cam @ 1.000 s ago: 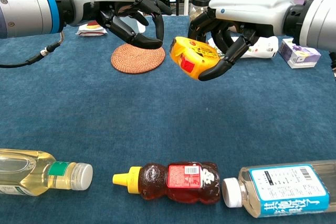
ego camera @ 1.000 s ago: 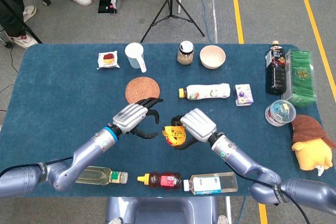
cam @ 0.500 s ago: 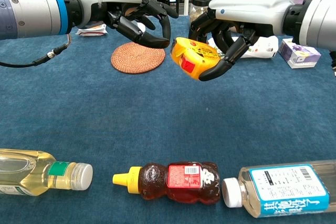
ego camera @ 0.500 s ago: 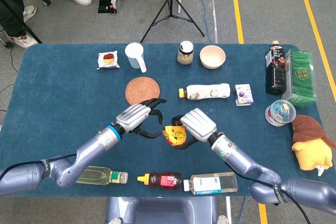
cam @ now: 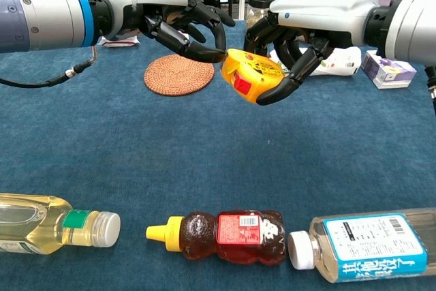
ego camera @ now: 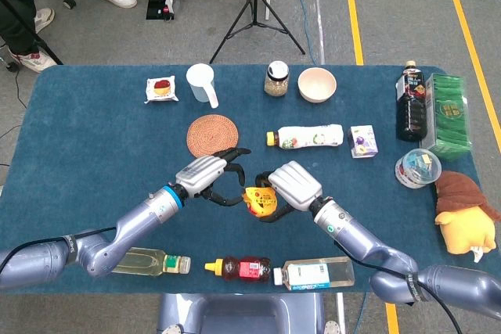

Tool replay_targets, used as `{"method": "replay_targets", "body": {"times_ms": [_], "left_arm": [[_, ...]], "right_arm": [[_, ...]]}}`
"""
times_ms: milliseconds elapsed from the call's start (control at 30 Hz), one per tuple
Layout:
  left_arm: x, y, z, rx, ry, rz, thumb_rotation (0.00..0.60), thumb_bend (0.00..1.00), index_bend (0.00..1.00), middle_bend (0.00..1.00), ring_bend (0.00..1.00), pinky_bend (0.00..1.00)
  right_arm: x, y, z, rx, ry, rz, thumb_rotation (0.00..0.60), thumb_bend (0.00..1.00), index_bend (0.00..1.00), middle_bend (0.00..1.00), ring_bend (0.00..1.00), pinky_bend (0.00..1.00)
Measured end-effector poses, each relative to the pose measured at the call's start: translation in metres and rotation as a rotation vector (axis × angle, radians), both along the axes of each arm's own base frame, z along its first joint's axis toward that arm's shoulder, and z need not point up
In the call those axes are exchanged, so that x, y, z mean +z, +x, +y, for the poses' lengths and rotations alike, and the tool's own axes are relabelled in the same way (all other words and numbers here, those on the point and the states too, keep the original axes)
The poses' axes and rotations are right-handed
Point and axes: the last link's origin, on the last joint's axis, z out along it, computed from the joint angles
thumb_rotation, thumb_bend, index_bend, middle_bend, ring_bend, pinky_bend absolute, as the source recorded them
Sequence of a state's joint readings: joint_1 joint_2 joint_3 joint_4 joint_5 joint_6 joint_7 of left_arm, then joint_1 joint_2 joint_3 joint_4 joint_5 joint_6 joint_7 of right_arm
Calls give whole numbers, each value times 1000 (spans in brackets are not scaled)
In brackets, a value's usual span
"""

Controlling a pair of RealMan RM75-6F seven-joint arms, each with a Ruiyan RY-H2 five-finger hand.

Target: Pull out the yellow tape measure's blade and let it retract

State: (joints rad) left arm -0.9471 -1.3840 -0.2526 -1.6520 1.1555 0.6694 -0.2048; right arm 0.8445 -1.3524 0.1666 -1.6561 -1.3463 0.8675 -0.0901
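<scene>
My right hand [ego camera: 293,185] [cam: 300,39] grips the yellow tape measure [ego camera: 261,202] [cam: 252,74] and holds it tilted above the blue tablecloth, the red patch facing the chest camera. No blade shows outside the case. My left hand [ego camera: 207,174] [cam: 180,22] is just to the left of it, fingers apart and curved toward the case. Its lowest fingertip [cam: 219,53] is at the tape measure's left edge; I cannot tell whether it touches.
A cork coaster [ego camera: 212,134] [cam: 179,75] lies behind the left hand. Along the near edge lie an oil bottle [cam: 48,226], a honey bear bottle [cam: 225,236] and a clear bottle [cam: 368,247]. A white lying bottle [ego camera: 307,137] and a small purple box [ego camera: 362,141] are behind the right hand.
My left hand has moved right, closing the gap until its fingertips reach the tape measure's left edge. The right hand and the tape measure have stayed still.
</scene>
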Motion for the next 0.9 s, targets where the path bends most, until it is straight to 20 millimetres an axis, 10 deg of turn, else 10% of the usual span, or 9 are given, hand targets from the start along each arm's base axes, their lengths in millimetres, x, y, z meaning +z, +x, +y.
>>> {"method": "replay_targets", "body": {"times_ms": [900], "left_arm": [[-6, 4, 2, 22, -28, -35, 426, 301, 483, 67, 0, 89]], "right_arm": [[1, -4, -3, -21, -8, 10, 390, 168, 675, 704, 632, 594]]}}
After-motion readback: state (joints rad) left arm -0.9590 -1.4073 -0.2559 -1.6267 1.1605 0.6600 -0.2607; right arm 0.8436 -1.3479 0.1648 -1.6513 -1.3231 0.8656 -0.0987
